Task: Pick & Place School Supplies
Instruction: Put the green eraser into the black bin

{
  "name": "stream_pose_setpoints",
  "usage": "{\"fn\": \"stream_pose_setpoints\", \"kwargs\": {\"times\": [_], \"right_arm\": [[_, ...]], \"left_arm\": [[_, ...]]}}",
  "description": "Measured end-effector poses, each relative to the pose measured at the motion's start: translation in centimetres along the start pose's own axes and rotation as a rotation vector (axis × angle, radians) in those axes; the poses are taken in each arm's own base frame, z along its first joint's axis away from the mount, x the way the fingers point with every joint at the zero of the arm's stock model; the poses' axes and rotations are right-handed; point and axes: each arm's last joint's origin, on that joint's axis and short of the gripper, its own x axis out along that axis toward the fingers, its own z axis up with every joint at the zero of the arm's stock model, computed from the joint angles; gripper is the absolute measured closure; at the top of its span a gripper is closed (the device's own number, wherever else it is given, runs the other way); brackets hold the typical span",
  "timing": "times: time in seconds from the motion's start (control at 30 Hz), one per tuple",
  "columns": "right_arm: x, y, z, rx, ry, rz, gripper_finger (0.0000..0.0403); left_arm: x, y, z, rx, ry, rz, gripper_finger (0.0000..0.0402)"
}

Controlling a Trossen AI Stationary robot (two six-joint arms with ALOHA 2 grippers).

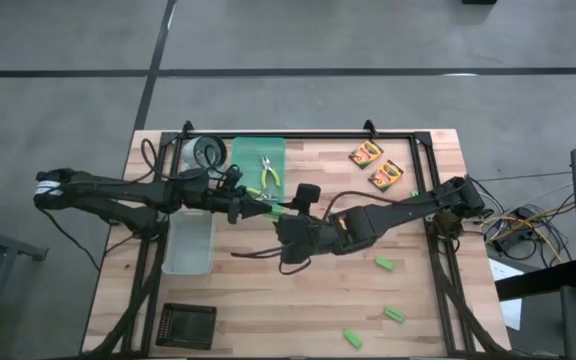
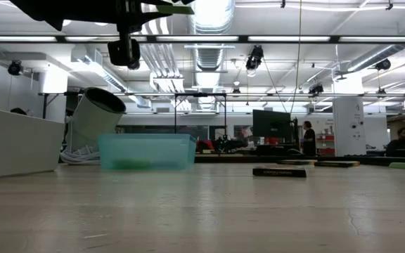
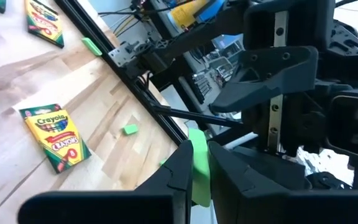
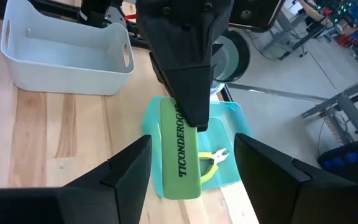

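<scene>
My left gripper [image 3: 199,149] is shut on a green box printed TICONDEROGA [image 4: 180,155], high over the table's middle beside the teal tray [image 1: 258,165]. My right gripper [image 4: 192,146] is open. Its fingers stand on either side of that box without touching it. Two pairs of pliers [image 4: 213,160] lie in the tray. Two crayon boxes [image 1: 366,153] [image 1: 386,176] lie flat near the far right corner. Three small green blocks [image 1: 385,264] [image 1: 395,314] [image 1: 352,338] lie on the near right part of the table. My left gripper pinches one end of the green box [image 4: 178,121] between its two fingers [image 4: 188,93]. The box sticks out lengthwise beyond the fingertips toward my right gripper. It is lifted clear, above the tray's near edge.
A clear plastic bin [image 1: 190,243] stands left of the middle. A pale roll [image 2: 93,116] lies left of the tray, and a flat black grid [image 1: 186,323] sits near the front left corner. Black frame rails [image 1: 433,215] run along the table's sides and far edge.
</scene>
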Motion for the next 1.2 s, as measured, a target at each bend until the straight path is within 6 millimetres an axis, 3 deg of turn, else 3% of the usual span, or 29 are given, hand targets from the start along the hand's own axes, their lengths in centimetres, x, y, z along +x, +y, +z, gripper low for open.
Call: {"fn": "stream_pose_setpoints", "kwargs": {"times": [0.23, 0.47, 0.8, 1.2], "right_arm": [[0.0, 0.0, 0.0, 0.010, 0.002, 0.001, 0.0176], [0.0, 0.0, -0.1, 0.003, 0.009, 0.001, 0.0174], [-0.1, 0.0, -1.1, 0.026, 0.087, -0.002, 0.0176], [0.0, 0.1, -1.8, 0.021, 0.127, -0.008, 0.0177]], "left_arm": [[-0.1, 0.8, -0.2, -0.015, 0.013, 0.089, 0.0367], [-1.1, 1.7, -0.6, -0.037, 0.048, 0.295, 0.0367], [-5.2, -0.5, 0.4, -0.027, 0.188, 0.620, 0.0367], [-7.7, -3.1, -0.3, -0.018, 0.383, 0.659, 0.0367]]}}
